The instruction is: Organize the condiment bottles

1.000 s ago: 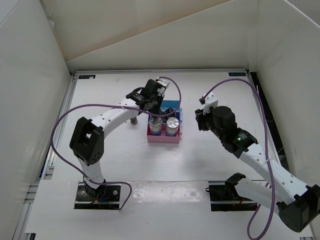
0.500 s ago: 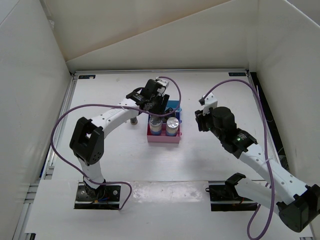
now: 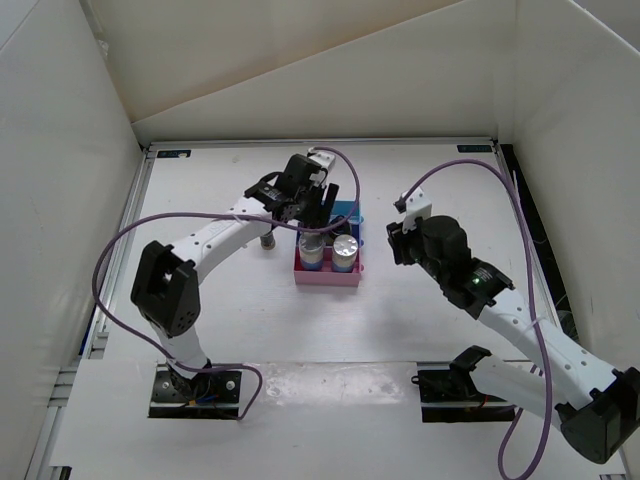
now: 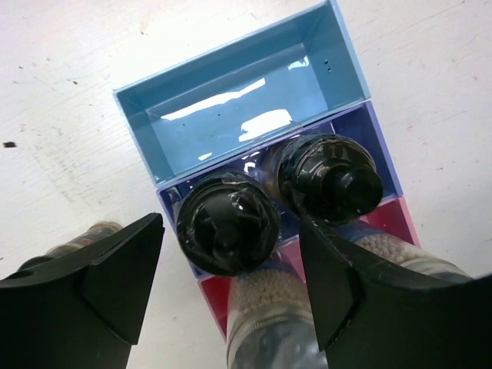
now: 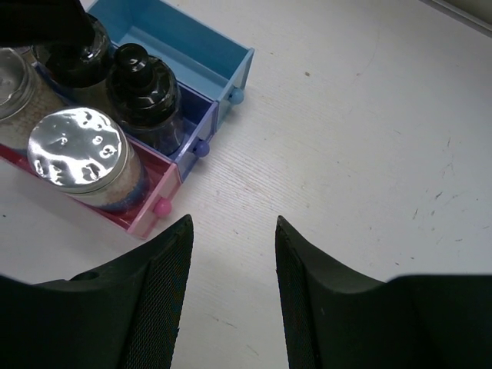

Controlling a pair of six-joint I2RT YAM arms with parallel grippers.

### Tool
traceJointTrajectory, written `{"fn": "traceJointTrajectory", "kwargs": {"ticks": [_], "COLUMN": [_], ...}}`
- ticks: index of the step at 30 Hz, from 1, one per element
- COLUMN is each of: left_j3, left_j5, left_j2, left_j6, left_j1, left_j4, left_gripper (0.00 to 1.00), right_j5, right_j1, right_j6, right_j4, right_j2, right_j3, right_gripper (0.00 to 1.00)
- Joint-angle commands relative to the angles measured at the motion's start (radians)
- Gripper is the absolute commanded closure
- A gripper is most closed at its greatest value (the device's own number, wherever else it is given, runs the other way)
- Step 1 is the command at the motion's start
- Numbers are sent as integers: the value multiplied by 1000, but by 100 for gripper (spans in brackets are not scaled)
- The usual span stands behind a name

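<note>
Two black-capped bottles stand side by side in the purple middle tier of the stepped rack. Two silver-topped bottles stand in the pink front tier. The blue back tier holds nothing. My left gripper hangs open just above the left black-capped bottle, a finger on each side and not touching it. My right gripper is open over bare table to the right of the rack, nothing between its fingers.
A small brownish object stands on the table just left of the rack, partly hidden behind my left finger in the left wrist view. White walls close in the table on the left, back and right.
My left gripper has opened off the left black-capped bottle, leaving it standing in the purple tier, and pulled back a little. The right arm has edged slightly left.
</note>
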Motion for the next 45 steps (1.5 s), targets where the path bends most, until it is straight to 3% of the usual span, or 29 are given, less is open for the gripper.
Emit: {"fn": "traceJointTrajectory", "kwargs": {"ticks": [1,14,22,27,39,40,43,44,45], "left_j3": [25,-98,-202,-229,-218,-218,-212,-210,-207], "left_j5": [-44,-75,-64,-49,-14,-10,-1,5,6], "left_j2": [-122,-343,-330,-279,-187,-179,-156,-147,-142], "left_j6": [33,56,30,18,9,7,7,7,9], "left_j1": [3,119,207,218,241,244,253,262,264], "left_j4": [-4,-70,-93,-85,-44,-38,-35,-35,-28], "left_gripper": [18,16,14,14,14,14,14,14,14], "right_j5": [35,178,227,238,200,196,187,186,184], "right_j1": [22,179,254,254,207,199,182,182,173], "right_j6": [4,-7,-10,-9,-9,-9,-4,-5,-4], "right_j4": [9,-12,-20,-21,-32,-29,-28,-26,-23], "right_j2": [-22,-51,-59,-60,-57,-57,-56,-53,-51], "right_j3": [21,38,46,50,44,44,41,41,40], "right_gripper": [50,50,47,47,36,53,74,71,61]}}
